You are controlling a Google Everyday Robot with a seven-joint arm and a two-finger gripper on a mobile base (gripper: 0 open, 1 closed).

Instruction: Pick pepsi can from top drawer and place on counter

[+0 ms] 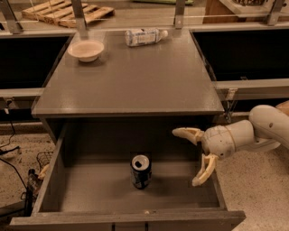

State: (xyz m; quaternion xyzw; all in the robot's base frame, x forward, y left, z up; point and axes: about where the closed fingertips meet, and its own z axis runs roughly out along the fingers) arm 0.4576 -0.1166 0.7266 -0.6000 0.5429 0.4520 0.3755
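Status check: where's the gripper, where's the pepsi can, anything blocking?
Gripper open, over right side of top drawer. Pepsi can upright on drawer floor, left of gripper, untouched. Nothing between them; bowl and bottle at rear of counter.

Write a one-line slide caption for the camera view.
Open gripper hovers at the right of the top drawer, apart from the upright pepsi can; bowl and bottle sit on the counter.

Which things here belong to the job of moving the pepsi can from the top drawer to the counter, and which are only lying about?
For the job: pepsi can, upright in the open top drawer; counter; gripper, open, at the drawer's right side, apart from the can.

Just lying about: bowl and plastic bottle at the counter's back; wooden pallet beyond it.
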